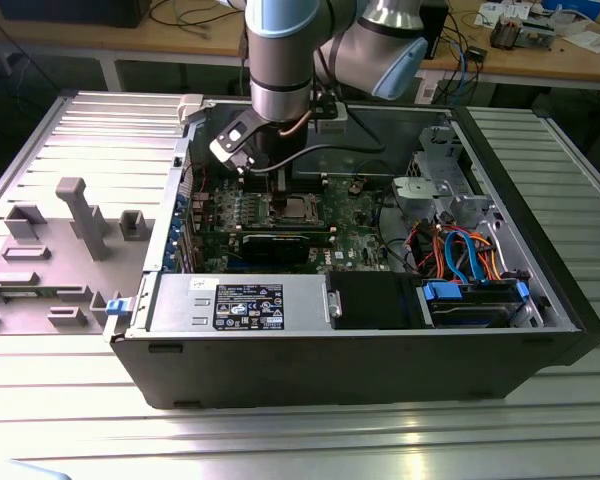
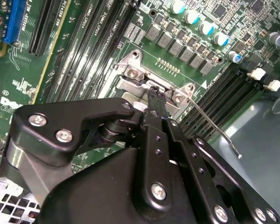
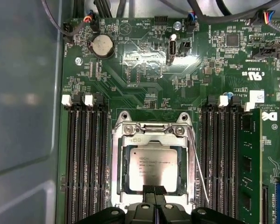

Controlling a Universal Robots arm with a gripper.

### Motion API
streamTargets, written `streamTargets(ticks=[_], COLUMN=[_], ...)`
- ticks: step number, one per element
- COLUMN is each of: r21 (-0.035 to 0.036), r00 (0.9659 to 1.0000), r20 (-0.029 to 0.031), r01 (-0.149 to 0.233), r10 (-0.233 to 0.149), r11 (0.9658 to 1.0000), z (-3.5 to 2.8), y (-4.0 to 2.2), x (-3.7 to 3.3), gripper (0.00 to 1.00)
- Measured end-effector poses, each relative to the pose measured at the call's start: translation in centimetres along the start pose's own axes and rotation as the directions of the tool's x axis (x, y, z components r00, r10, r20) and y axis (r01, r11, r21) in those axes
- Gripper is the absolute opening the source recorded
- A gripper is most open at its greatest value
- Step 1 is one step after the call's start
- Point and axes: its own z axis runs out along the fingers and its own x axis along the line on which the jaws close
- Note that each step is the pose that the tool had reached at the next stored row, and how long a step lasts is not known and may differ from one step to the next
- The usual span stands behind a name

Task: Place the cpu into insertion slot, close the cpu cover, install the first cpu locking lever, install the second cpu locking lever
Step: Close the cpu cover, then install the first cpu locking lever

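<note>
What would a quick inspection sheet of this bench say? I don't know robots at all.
Surface: ribbed metal table carrying an open computer case.
Job's things: chip seated in the green board; metal frame looks to be lying flat around it; thin lever juts out to one side, seemingly unlatched.
Clutter: grey plastic holders on the table, at the exterior view's left.
Hand: hand shut, fingertips at the frame's edge.
Cables: orange and blue cables inside the case, at the exterior view's right.
Surroundings: wooden benches behind, with wires on them.
</note>
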Motion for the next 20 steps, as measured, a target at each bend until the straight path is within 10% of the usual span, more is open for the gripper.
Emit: streamTargets(ticks=[10, 15, 20], r21=[0.0007, 0.0008, 0.0009], r00=[1.0000, 1.0000, 1.0000], r20=[-0.0001, 0.0001, 0.0000], r01=[0.000, 0.000, 0.000], r10=[0.000, 0.000, 0.000], r11=[1.0000, 1.0000, 1.0000], z=[-0.32, -0.26, -0.26], y=[0.07, 2.45, 2.53], x=[0.01, -0.07, -0.07], gripper=[0.11, 0.11, 0.11])
